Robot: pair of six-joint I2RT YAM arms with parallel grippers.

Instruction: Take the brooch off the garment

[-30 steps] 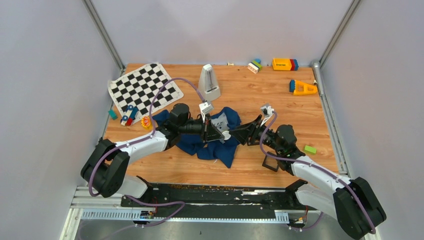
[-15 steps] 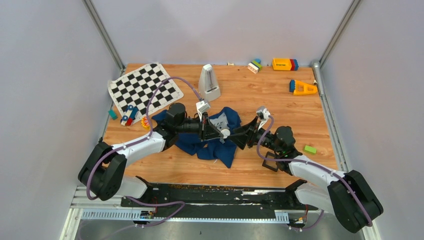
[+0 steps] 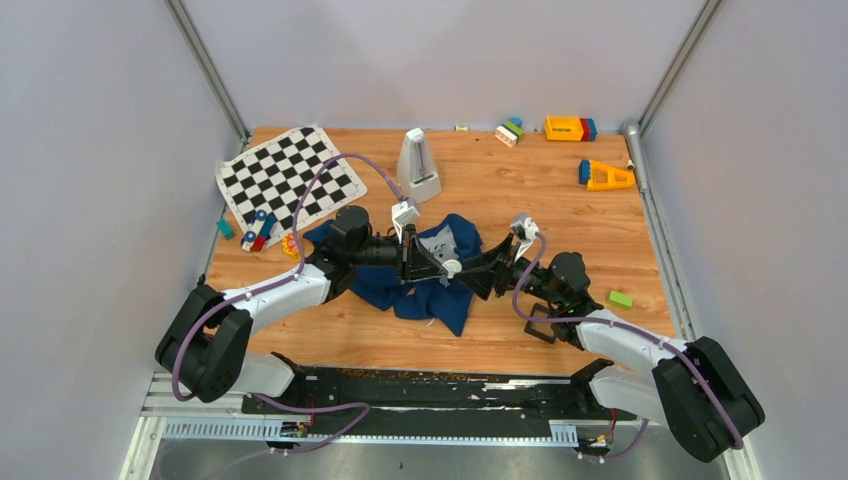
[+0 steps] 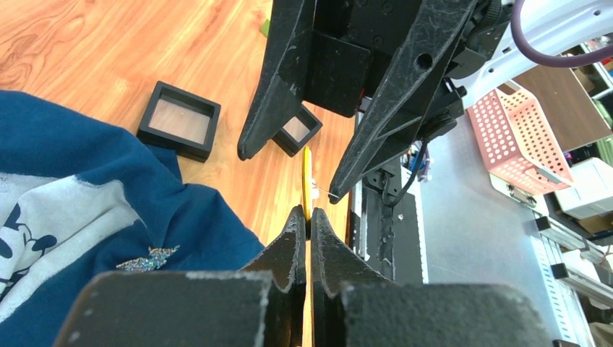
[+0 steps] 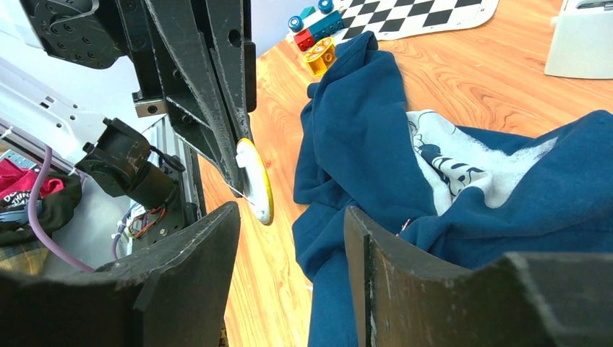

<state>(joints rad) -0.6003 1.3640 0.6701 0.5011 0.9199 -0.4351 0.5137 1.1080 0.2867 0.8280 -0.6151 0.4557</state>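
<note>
Yellow-rimmed brooch: small, thin, stiff disc, probably light and slippery; best pinched across its flat faces
Left tool: shut on the brooch, holding it off the garment
Right tool: empty, jaws half apart, brooch just ahead of its tips
Garment: soft, crumpled on the table

A brown wooden table sits inside pale grey walls on three sides. Shiny metal poles run up the back corners. A metal rail runs along the near edge. A pink basket with holes sits past the table.
</note>
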